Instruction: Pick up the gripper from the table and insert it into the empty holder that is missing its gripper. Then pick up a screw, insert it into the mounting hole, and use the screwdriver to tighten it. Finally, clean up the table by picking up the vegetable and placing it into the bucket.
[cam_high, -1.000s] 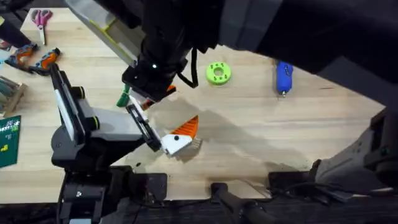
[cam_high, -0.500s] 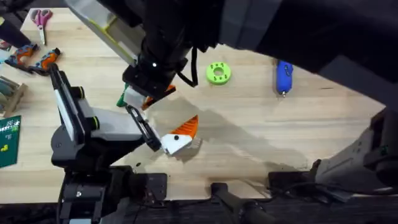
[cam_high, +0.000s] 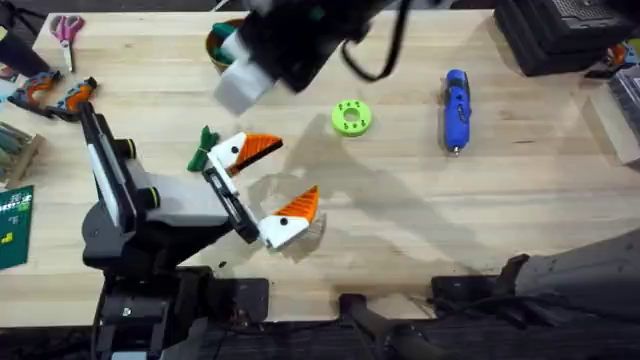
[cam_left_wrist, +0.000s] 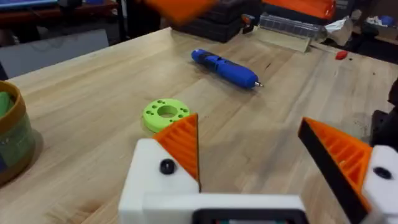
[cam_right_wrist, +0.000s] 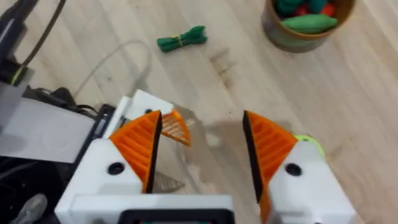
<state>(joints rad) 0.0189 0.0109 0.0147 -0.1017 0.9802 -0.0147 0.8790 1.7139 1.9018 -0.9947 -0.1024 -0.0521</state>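
The orange gripper sits on the white holder of the black-and-white arm's claw. My right gripper hovers open above it, holding nothing. Its arm shows blurred by the bucket. The green vegetable lies beside the holder. My left gripper is open and empty above the table. Beyond it lies the blue screwdriver. The screw is out of view.
A lime-green ring lies between the claw and the screwdriver. Scissors, orange-handled tools and a green board crowd the left edge. A black case stands at the far right.
My right arm has lifted off the holder and pulled back toward the far edge. The orange gripper stays on the holder.
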